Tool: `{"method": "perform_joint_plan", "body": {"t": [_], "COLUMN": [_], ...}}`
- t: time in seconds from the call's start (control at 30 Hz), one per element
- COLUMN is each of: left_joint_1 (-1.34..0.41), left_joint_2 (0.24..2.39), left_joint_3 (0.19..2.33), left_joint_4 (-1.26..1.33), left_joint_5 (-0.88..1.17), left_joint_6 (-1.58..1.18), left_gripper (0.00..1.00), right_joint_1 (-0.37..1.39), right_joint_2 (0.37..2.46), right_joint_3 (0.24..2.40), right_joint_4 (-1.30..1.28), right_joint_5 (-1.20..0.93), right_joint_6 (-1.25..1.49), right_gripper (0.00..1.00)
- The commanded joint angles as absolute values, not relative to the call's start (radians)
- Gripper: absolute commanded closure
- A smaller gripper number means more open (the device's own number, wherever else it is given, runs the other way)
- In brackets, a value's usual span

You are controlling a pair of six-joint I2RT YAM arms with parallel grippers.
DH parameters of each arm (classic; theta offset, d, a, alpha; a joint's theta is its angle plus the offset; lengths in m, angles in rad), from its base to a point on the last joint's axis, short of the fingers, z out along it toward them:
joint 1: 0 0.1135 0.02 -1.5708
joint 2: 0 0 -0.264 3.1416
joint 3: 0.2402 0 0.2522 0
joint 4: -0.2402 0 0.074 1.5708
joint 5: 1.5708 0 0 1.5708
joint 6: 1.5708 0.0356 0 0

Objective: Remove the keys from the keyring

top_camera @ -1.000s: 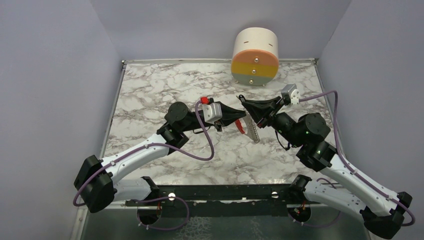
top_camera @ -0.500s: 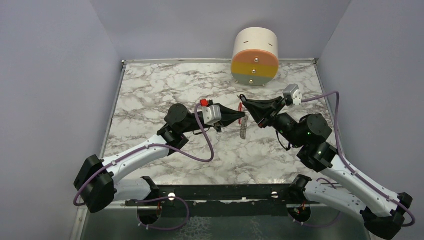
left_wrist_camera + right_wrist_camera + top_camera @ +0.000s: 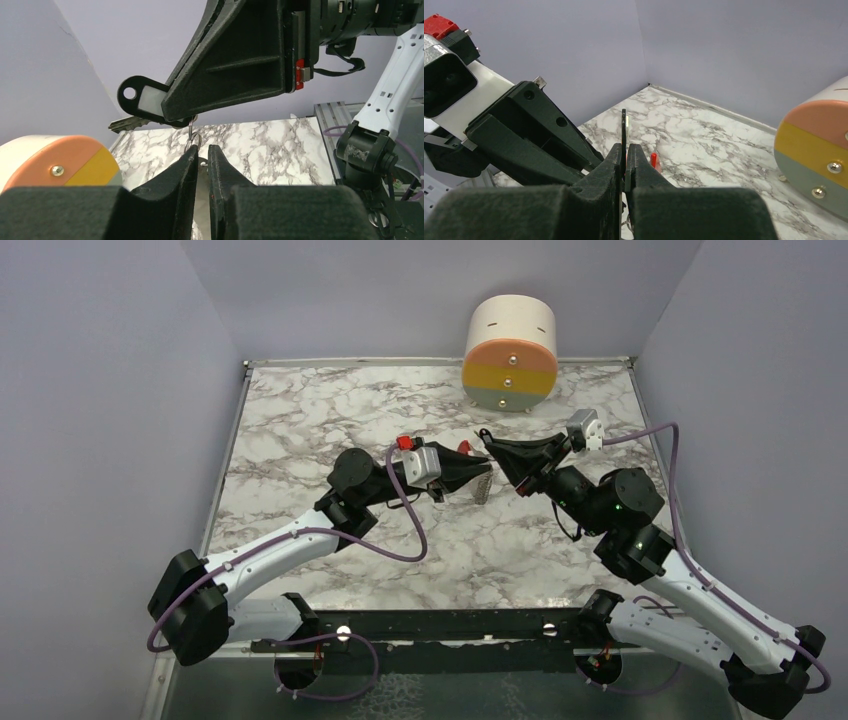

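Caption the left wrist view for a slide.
Right gripper pinches black plastic key tag; thin metal keyring dangles at tip of left gripper.

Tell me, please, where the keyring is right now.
Left wrist view, centre: the keyring hangs in the air just under the right gripper, which pinches the key tag, and at the tips of the left gripper.

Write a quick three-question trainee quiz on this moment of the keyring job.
1. True or false: the right pincer is open and empty.
2. In the left wrist view, what sits at the tips of the left pincer? A) a thin keyring B) a screw C) a cable
3. How many coloured bands show on the face of the round container?
Key: 1 false, it clamps a black tag; 2 A; 3 three.
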State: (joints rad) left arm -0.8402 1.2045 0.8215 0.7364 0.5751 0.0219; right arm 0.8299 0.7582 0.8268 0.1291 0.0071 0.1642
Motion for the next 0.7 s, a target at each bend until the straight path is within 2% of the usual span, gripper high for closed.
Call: {"method": "perform_joint_plan", "body": {"t": [0.0,0.43,0.57,0.67], "left_joint_1": [-0.846,-0.847,-0.848,-0.848], "left_joint_2": [1.198,1.205,1.211,1.208], "left_joint_3": [0.813,0.776,0.775,0.771], "left_joint_4": [0.797,0.840,0.847,0.853], "left_joint_5": [0.521,0.428,0.424,0.420], "left_joint_6": [-0.011,-0.006,-0.015,-0.031], "left_gripper": [0.83,0.95,0.92,0.82], "right_joint_1": [0.830,0.830,0.830,0.830], "right_joint_2": [0.748,0.746,0.754,0.755], "right_joint_3": [0.817,0.818,0.820,0.819], "right_joint_4": [0.192,0.207,0.209,0.211], "right_joint_5": [-0.013,-0.034,-0.037,-0.031], "right_joint_6": [0.172,0.184,0.184,0.179], "right_gripper": [0.99,0.99,0.99,0.99]}}
